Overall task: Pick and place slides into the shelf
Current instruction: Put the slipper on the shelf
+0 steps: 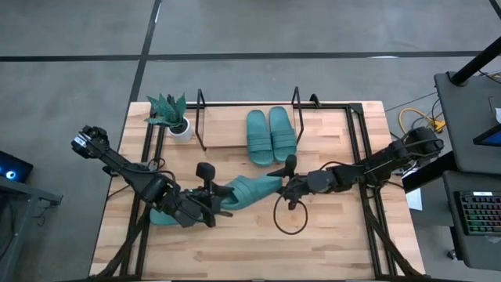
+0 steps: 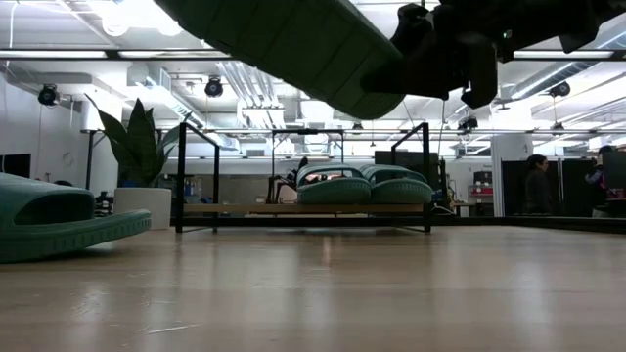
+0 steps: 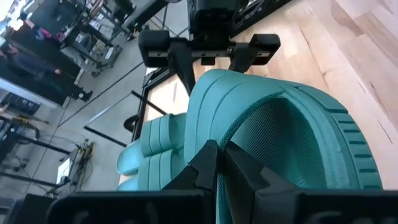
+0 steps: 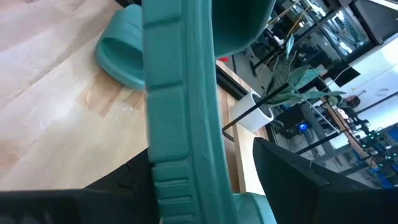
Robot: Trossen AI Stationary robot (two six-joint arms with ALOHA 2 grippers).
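While the left hand (image 1: 210, 205) clamps a slide (image 1: 249, 189), right hand (image 1: 286, 177) gapes around its edge

Matt ribbed rubber slide (image 3: 292, 130); smooth pale wood table (image 1: 329, 243); thin black metal shelf (image 2: 303, 208).

Both arms meet over mid-table.
Left gripper (image 1: 221, 200) clamped tight; right gripper (image 1: 283, 177) jaws spread wide, facing it.

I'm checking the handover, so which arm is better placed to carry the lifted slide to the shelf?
Probably the right. The left gripper is shut on the raised slide, while the right gripper has open jaws around its far end and sits closer to the shelf, where two slides already rest.
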